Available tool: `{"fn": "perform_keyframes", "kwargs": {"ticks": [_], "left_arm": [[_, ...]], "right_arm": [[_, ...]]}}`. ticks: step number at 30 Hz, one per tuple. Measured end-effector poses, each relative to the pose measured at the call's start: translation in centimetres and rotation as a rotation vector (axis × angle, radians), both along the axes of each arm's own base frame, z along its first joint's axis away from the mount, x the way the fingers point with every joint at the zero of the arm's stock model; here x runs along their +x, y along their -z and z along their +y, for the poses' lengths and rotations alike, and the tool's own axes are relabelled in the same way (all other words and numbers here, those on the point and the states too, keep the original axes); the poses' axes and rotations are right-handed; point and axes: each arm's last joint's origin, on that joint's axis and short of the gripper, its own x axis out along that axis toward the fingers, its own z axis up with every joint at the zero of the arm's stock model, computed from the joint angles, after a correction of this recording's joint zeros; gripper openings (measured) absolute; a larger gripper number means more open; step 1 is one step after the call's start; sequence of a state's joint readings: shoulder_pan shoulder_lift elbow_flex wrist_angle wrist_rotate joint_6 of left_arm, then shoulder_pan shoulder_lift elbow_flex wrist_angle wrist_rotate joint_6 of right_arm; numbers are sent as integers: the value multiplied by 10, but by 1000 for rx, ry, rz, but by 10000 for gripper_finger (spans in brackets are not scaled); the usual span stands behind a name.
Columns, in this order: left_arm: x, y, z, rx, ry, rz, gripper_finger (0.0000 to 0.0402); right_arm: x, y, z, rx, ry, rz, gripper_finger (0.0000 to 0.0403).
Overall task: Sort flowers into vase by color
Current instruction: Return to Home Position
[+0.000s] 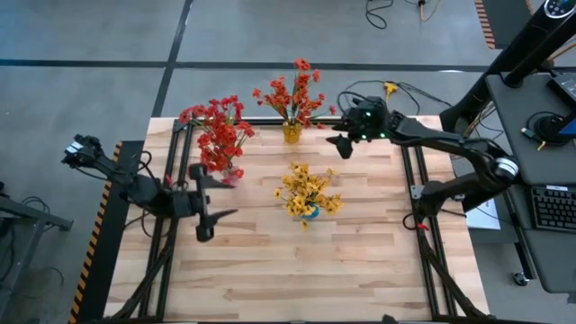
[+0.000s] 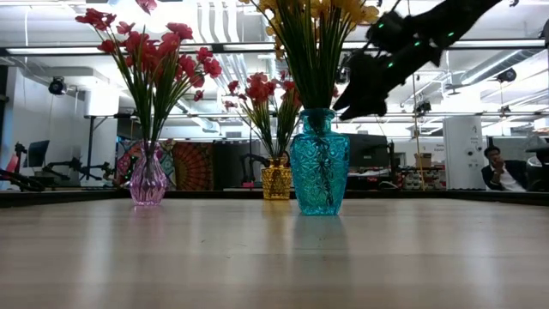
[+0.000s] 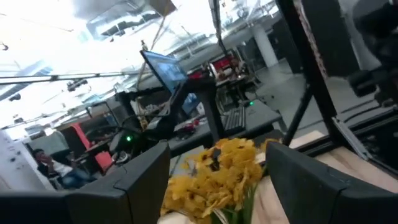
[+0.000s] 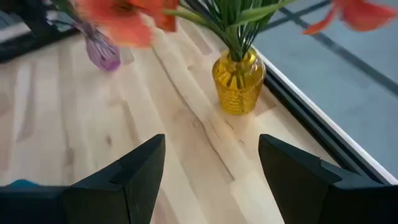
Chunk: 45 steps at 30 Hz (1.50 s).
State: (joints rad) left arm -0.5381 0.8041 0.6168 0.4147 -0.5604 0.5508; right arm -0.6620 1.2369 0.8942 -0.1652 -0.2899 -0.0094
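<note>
Three vases stand on the wooden table, each with flower stems standing in its mouth. Red flowers [image 1: 219, 126] fill a pink vase [image 2: 147, 180]. Orange-red flowers [image 1: 290, 94] fill a yellow vase [image 4: 239, 81]. Yellow flowers [image 1: 306, 187] fill a teal vase [image 2: 318, 176]. My left gripper [image 1: 221, 196] hovers open at the table's left, near the pink vase, and faces the yellow flowers [image 3: 217, 177]. My right gripper [image 1: 342, 146] hangs open above the far right part of the table, right of the yellow vase, with nothing between its fingers [image 4: 146, 162].
Black frame rails [image 1: 409, 171] run along the table's left, right and far edges. Bare wood [image 1: 297, 270] takes up the near half of the table. A desk with a keyboard [image 1: 551, 207] stands off the right side. A person [image 2: 497, 169] sits far behind the table.
</note>
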Motion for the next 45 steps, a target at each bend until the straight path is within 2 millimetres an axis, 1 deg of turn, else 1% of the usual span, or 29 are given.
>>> {"fn": "perform_keyframes", "kwargs": {"ticks": [4,6,10,14,16,19,24,28,31,34,36,40,43,45], "left_arm": [[15,-7,-8,-3,-23,26,246],[22,-11,-12,-10,-36,33,246],[40,-13,-22,12,-39,72,246],[56,-19,-32,-46,-33,86,246],[58,-27,-31,-97,-38,80,246],[46,-34,-26,-103,-19,84,246],[15,-30,-10,-130,77,37,246],[-8,-18,3,-169,101,-2,246],[-23,-10,9,-187,196,-71,246],[-35,-2,13,-186,314,-149,246],[-40,8,13,-179,403,-169,246],[-41,31,9,-171,538,-197,246],[-41,36,9,-197,538,-206,246],[-40,42,9,-208,519,-178,246]], "right_arm": [[-14,0,21,-46,-30,-76,251],[-18,1,34,-83,-66,-120,251],[-25,4,58,-174,-155,-201,251],[-31,3,77,-251,-232,-267,251],[-35,4,85,-288,-262,-292,251],[-44,8,94,-332,-295,-317,251],[-63,22,104,-339,-299,-342,251],[-76,35,110,-331,-291,-358,251],[-85,42,114,-346,-292,-370,251],[-91,46,116,-371,-291,-401,251],[-94,46,118,-387,-286,-438,251],[-104,43,122,-432,-278,-519,251],[-111,37,126,-461,-280,-578,251],[-116,34,129,-470,-321,-614,251]]}}
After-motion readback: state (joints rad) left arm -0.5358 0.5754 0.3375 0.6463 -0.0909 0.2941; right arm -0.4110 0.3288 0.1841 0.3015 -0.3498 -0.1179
